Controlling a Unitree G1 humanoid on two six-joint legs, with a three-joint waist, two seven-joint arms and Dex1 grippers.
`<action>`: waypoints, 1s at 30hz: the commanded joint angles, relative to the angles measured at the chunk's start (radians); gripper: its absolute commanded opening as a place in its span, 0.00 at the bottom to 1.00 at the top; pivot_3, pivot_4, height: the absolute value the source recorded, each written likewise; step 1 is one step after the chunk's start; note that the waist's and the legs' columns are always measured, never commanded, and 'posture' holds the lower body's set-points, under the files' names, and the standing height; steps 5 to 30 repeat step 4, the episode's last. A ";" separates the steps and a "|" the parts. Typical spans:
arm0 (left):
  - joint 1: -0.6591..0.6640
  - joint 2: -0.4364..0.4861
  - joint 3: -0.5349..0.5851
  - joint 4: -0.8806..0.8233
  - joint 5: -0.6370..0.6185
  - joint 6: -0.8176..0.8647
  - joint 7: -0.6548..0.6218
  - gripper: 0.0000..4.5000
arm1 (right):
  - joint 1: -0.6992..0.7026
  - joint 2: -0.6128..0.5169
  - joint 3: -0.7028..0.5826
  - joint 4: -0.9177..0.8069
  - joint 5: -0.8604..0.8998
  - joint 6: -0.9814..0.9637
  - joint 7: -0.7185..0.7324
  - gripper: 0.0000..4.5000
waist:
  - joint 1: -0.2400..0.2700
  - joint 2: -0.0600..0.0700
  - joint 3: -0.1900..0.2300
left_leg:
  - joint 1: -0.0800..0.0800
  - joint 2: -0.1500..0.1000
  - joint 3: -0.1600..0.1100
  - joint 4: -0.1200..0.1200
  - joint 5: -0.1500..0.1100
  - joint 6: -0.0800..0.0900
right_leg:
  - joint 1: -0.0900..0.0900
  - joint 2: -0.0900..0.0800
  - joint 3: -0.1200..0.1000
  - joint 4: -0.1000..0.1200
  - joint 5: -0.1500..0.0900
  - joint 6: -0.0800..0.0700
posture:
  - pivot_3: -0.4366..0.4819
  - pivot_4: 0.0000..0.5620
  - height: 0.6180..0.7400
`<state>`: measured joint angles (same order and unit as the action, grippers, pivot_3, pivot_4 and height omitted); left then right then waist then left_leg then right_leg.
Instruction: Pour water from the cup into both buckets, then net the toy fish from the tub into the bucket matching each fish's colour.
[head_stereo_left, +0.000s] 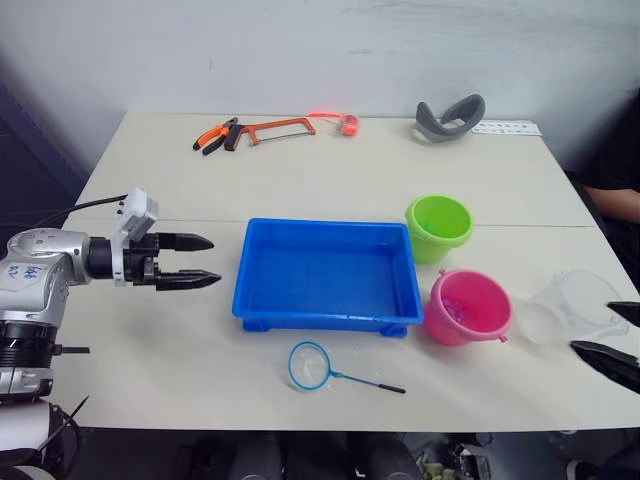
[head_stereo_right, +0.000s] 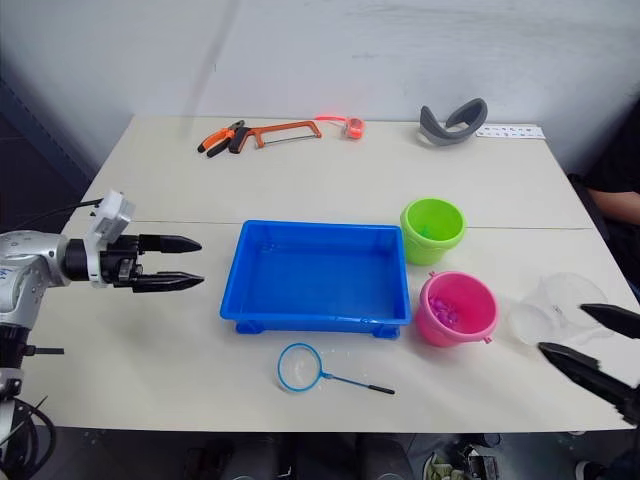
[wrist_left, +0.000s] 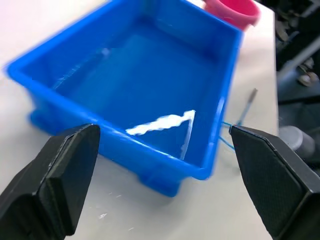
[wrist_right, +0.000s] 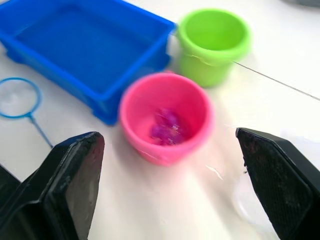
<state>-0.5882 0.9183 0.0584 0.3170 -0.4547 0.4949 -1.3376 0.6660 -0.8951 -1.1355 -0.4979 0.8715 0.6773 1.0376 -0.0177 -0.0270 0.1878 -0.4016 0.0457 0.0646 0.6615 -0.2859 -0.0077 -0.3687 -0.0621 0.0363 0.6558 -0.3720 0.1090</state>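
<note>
Spread, empty fingers mark both the left gripper (head_stereo_left: 200, 262) and right gripper (head_stereo_right: 592, 338). Beside the right lies the cup (head_stereo_left: 572, 305); pink fish are seen in the pink bucket (wrist_right: 167, 117). No fish are seen in the tub (head_stereo_left: 325, 275); the task is judged nearly complete.

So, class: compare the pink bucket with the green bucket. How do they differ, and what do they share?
The pink bucket holds small magenta fish on its bottom; what the green bucket holds cannot be made out. The pink bucket stands by the near right corner of the blue tub; the green bucket stands by the far right corner. Both are upright, round, tapered pails with rolled rims, similar in size, on the table.
</note>
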 joint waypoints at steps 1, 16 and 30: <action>-0.021 -0.017 0.009 0.005 0.008 -0.029 0.000 1.00 | 0.027 0.014 -0.048 0.084 -0.069 -0.026 0.024 0.99 | 0.001 0.000 0.000 | 0.000 0.000 0.001 0.000 0.000 0.000 | 0.000 0.000 0.000 0.000 0.000 0.000 | 0.48 0.27 1.00; -0.019 -0.026 0.007 -0.004 0.005 -0.032 -0.022 1.00 | 0.038 0.026 -0.044 0.099 -0.093 -0.040 0.045 0.99 | 0.001 0.000 0.000 | -0.001 0.001 0.001 0.000 0.000 0.000 | -0.002 -0.001 0.001 0.000 0.000 0.000 | 0.48 0.27 1.00; -0.019 -0.026 0.007 -0.004 0.005 -0.032 -0.022 1.00 | 0.038 0.026 -0.044 0.099 -0.093 -0.040 0.045 0.99 | 0.001 0.000 0.000 | -0.001 0.001 0.001 0.000 0.000 0.000 | -0.002 -0.001 0.001 0.000 0.000 0.000 | 0.48 0.27 1.00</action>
